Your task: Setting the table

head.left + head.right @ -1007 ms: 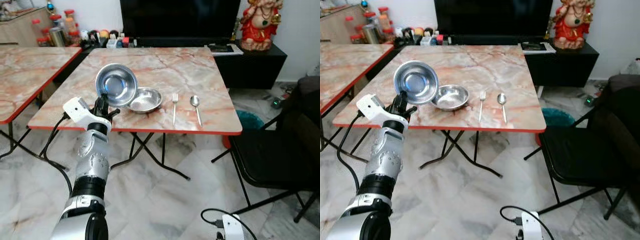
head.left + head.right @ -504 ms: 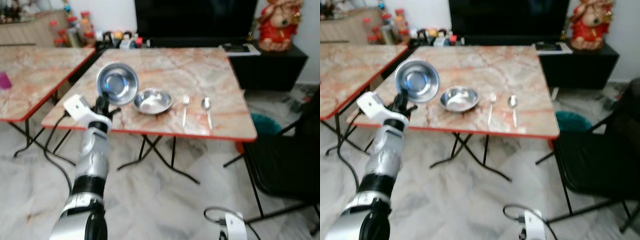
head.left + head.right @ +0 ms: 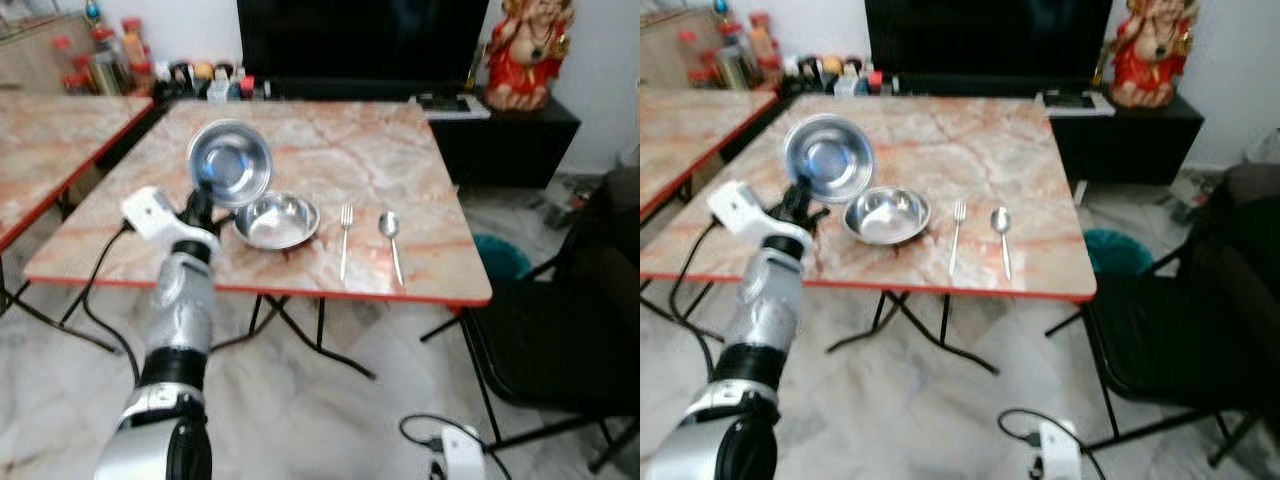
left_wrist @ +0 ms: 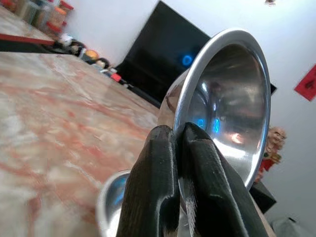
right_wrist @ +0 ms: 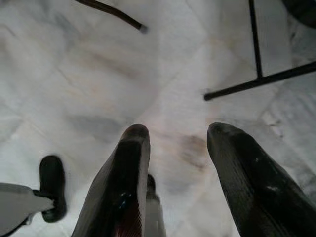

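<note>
- Currently the left tool point(image 4: 178, 163) is clenched on the rim of a round shiny steel bowl point(image 3: 230, 164), fingers pinching the near edge; the bowl is tilted up on edge with its hollow facing the camera, carried above the counter.
- Key relation: a second, shallower round steel bowl point(image 3: 276, 220) rests flat on the pink marble-patterned counter with a red edge point(image 3: 420, 170), just beside and below the held bowl, toward 4 o'clock from it. In the head views the lower rim of the held bowl overlaps the resting bowl's far-left rim; whether they touch, cannot tell.
- Judgement: free counter surface lies at 9 to 12 o'clock from the held bowl, so a set-down looks easier there; lowering straight down risks clipping the resting bowl.
- Silver fork point(image 3: 345, 240) and silver spoon point(image 3: 391, 235) lie side by side at 3 o'clock from the resting bowl, long axes running 12 to 6, heads toward 12. Well apart from the left tool.
- Right tool point(image 5: 175, 163) hangs idle, fingers spread and released, over the pale marble floor point(image 5: 74, 64).
- Surroundings: black chair point(image 3: 560, 320) at 3 o'clock off the counter; black television point(image 3: 360, 40) and red figurine point(image 3: 525, 50) at 12 o'clock beyond it.
</note>
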